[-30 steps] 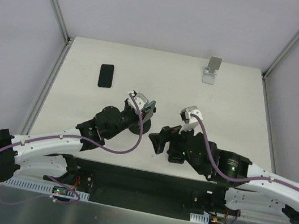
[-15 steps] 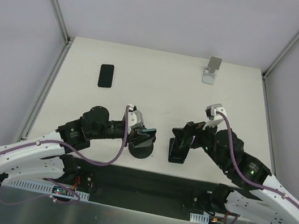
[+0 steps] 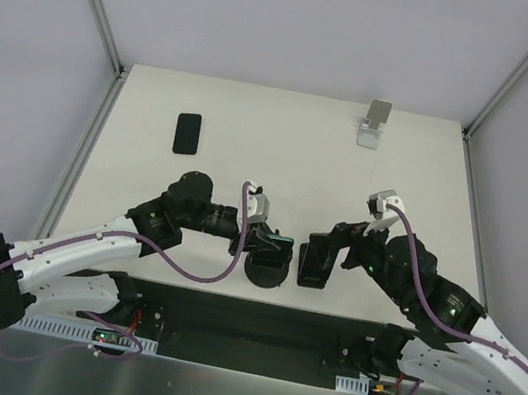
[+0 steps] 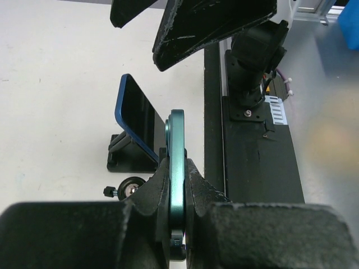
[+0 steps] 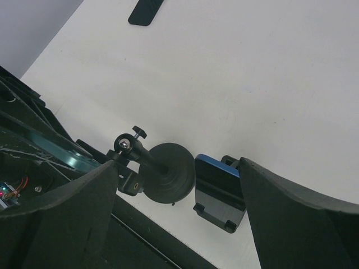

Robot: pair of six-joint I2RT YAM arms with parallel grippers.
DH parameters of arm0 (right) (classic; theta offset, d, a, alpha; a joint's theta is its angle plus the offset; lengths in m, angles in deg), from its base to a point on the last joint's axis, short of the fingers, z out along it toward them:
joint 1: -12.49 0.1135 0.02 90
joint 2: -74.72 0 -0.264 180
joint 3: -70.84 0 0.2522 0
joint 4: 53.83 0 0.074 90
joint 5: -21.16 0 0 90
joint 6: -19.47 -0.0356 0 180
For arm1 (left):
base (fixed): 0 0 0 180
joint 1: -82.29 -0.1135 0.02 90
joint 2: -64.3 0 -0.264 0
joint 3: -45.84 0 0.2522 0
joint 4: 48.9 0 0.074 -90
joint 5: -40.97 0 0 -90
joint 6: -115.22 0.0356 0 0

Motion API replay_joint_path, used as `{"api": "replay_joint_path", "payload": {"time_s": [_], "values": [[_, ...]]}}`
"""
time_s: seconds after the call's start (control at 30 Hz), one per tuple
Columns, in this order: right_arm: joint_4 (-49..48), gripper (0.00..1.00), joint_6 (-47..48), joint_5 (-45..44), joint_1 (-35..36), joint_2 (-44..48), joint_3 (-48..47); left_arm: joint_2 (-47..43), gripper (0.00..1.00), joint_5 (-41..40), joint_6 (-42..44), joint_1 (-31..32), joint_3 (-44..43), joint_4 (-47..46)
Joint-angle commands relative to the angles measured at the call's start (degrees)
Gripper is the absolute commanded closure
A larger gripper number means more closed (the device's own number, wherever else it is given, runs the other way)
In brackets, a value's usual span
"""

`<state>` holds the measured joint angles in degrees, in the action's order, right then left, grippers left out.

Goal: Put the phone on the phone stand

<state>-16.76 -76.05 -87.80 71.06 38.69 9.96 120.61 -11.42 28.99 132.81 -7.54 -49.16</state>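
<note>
**Hidden or unclear.** From the top, the left gripper (image 3: pixel 272 248) covers nearly all of the teal phone (image 4: pixel 177 140). The left wrist camera sees that phone edge-on only. Both faces are masked by the fingers (image 4: pixel 160 182) and its near end shows just above the bottom of the picture. The right wrist camera catches only a teal sliver at its left edge. The right gripper (image 5: pixel 179 165) covers part of the black stand (image 4: pixel 126 157) in the top view.

**Grip.** The left jaws pinch the teal phone by its two faces. The right jaws are spread wide and hold nothing.

**Location and heading.** The teal phone is in the air at the near edge of the table (image 3: pixel 300 163), above a round-footed stand (image 5: pixel 168 174). It is just left of the black stand, where a blue phone (image 4: pixel 137 120) leans. It stands on edge, and its length appears to run out past the fingertips, to the right.

**Elsewhere.** A black phone (image 3: pixel 187 133) lies flat at the far left. A white stand (image 3: pixel 375 125) sits at the far right.
</note>
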Motion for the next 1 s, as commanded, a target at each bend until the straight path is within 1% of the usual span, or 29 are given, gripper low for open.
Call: {"api": "replay_joint_path", "payload": {"time_s": [0.0,0.17,0.3,0.33,0.4,0.43,0.53,0.6,0.7,0.73,0.77,0.8,0.87,0.9,0.93,0.97], "values": [[0.5,0.11,1.5,-1.8,-0.4,2.1,0.0,2.7,1.0,7.0,-0.7,-0.9,-4.5,-8.9],[0.9,0.1,1.9,-2.7,-0.6,3.3,0.4,4.5,1.0,7.1,-1.7,-2.2,-3.9,-10.4],[0.9,0.1,1.8,-2.5,-0.7,3.2,0.8,4.9,1.0,4.6,-3.7,-2.4,-2.3,-11.1],[0.9,0.1,1.7,-2.6,-0.7,3.2,0.9,4.9,1.0,4.0,-6.5,-2.6,-2.0,-11.7],[0.9,0.1,1.5,-2.6,-0.7,3.2,1.1,4.9,1.0,3.8,-8.8,-3.1,-0.5,-13.0],[0.9,0.1,1.4,-2.3,-0.7,3.1,1.1,5.2,1.0,4.0,-11.3,-3.4,-0.1,-13.4],[0.9,0.1,1.2,-2.0,-0.7,2.8,1.1,5.5,1.0,3.8,-14.8,-3.9,1.6,-15.1],[0.9,0.1,1.1,-2.0,-0.7,2.8,1.1,5.5,1.0,3.5,-15.8,-3.9,3.3,-16.7],[0.6,0.1,0.9,-1.8,-0.7,3.0,1.3,4.9,1.0,1.2,-16.0,-3.9,2.9,-14.5],[0.5,0.1,0.8,-1.6,-0.7,3.0,1.4,4.7,0.97,0.7,-15.9,-3.9,2.5,-13.6],[0.6,0.1,0.9,-1.6,-0.8,3.0,1.4,4.3,0.89,0.1,-15.9,-3.9,2.1,-12.9],[0.6,0.1,0.7,-1.6,-0.8,3.0,1.5,3.7,0.79,-1.0,-16.0,-4.0,1.0,-11.0],[0.6,0.1,0.6,-1.4,-0.7,3.1,1.6,2.8,0.65,-1.6,-15.5,-4.2,0.2,-9.4],[0.5,0.1,0.5,-1.4,-0.8,3.1,1.7,1.5,0.59,-3.4,-15.5,-4.2,-0.5,-8.4],[0.6,0.1,0.5,-1.3,-0.7,3.2,1.8,0.6,0.42,-4.1,-15.0,-4.3,-0.8,-6.5],[0.6,0.1,0.4,-1.3,-0.8,3.2,1.9,-0.2,0.37,-4.6,-14.9,-4.6,-1.0,-5.8]]}}
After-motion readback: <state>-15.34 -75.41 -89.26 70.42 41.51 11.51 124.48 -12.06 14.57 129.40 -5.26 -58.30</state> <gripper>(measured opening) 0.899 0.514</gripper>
